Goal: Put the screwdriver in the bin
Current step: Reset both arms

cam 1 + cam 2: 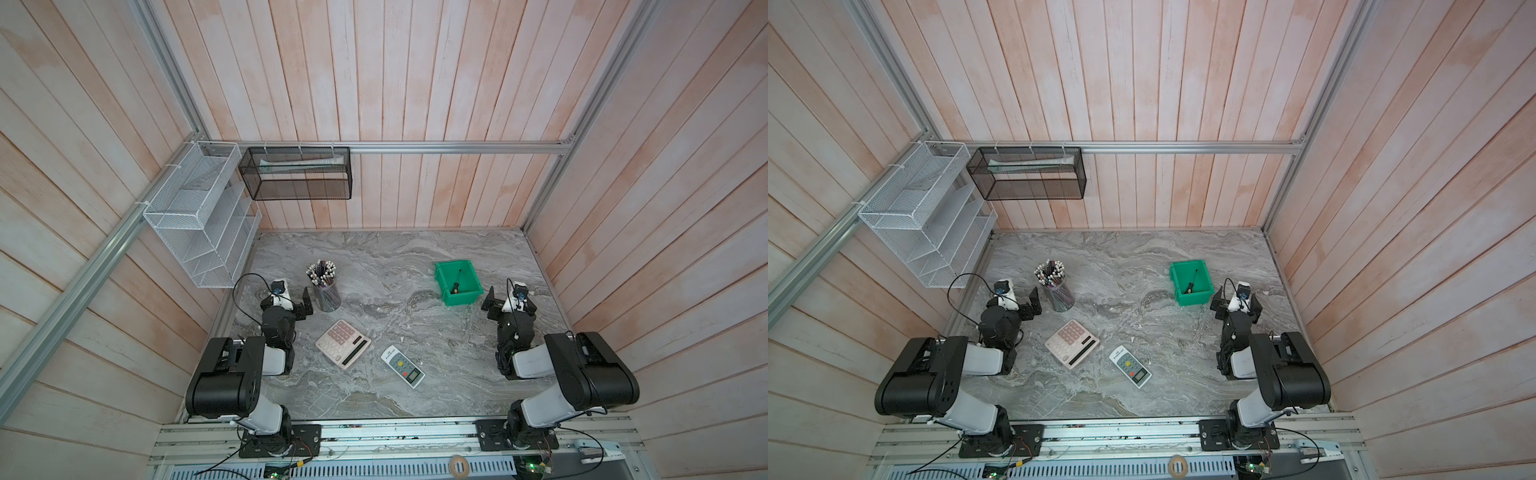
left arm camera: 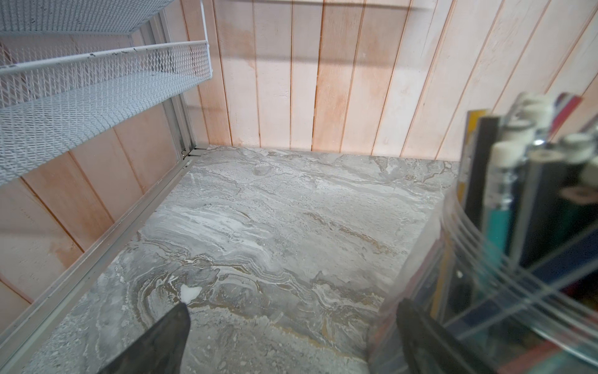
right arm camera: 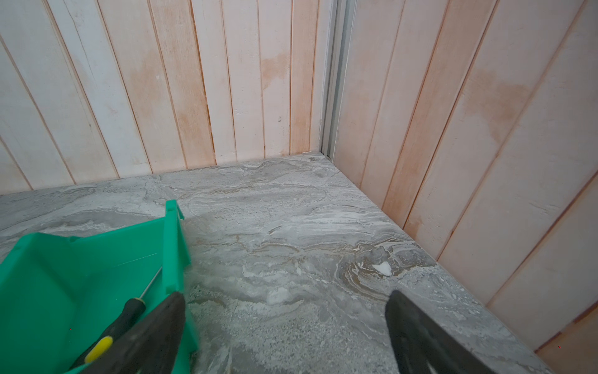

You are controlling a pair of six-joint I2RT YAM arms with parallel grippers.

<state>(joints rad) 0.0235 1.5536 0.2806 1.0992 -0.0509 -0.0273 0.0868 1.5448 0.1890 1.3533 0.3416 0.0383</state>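
The screwdriver (image 1: 456, 281) (image 1: 1192, 281) (image 3: 119, 319), black-handled with a yellow end, lies inside the green bin (image 1: 444, 272) (image 1: 1179, 272) (image 3: 48, 285) at the right of the marble table in both top views. My right gripper (image 1: 505, 297) (image 1: 1235, 300) (image 3: 284, 301) stands open just right of the bin, nothing between its fingers; one finger (image 3: 155, 327) is beside the bin's wall. My left gripper (image 1: 293, 301) (image 1: 1021, 300) (image 2: 293, 311) is open and empty at the table's left, next to the pencil cup.
A clear cup of pencils (image 1: 325, 284) (image 2: 517, 226) stands beside the left gripper. A pink calculator (image 1: 343, 343) and a white remote (image 1: 402, 366) lie mid-table. A white wire rack (image 1: 199, 216) and black mesh basket (image 1: 297, 172) hang on the walls.
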